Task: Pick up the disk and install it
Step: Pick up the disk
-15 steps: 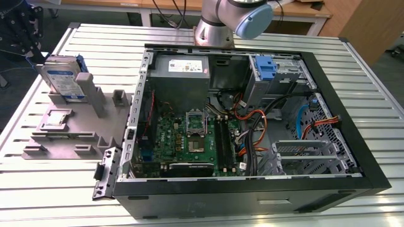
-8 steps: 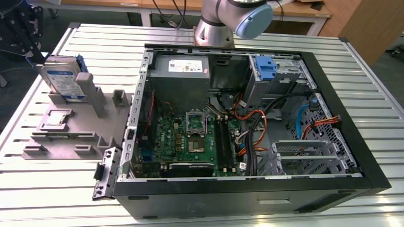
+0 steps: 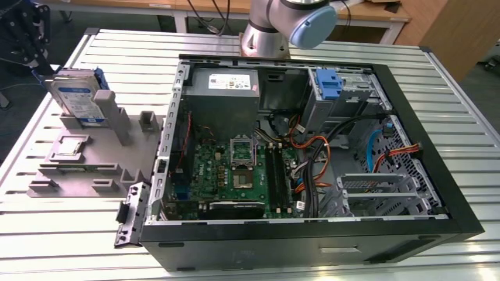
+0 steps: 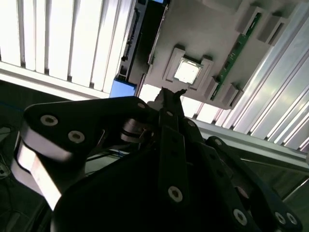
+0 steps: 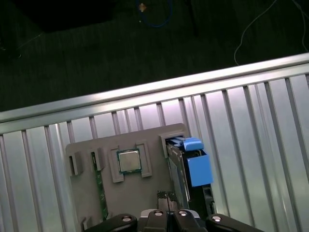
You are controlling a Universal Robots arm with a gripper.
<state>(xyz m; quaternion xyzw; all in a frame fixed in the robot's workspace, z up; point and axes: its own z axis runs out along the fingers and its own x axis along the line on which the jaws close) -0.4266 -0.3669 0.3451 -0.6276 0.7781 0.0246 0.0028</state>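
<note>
**Silver-grey arm, blue cap, black pincer**

In the exterior view the arm (image 3: pixel 264 26) is a smooth silver-grey tube, and its joint has a round, light blue cap (image 3: pixel 314 26). In the second wrist view the pincer (image 4: pixel 170 99) is built from flat matte black links (image 4: pixel 96 159) with round silver pins (image 4: pixel 175 194). A pale grey rounded piece (image 4: pixel 29 164) sits beside them. The first wrist view shows small silver screw heads (image 5: pixel 158 213).

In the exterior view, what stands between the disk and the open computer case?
The tall grey post and shorter grey post of the parts holder stand between the disk and the computer case in the exterior view.
</note>
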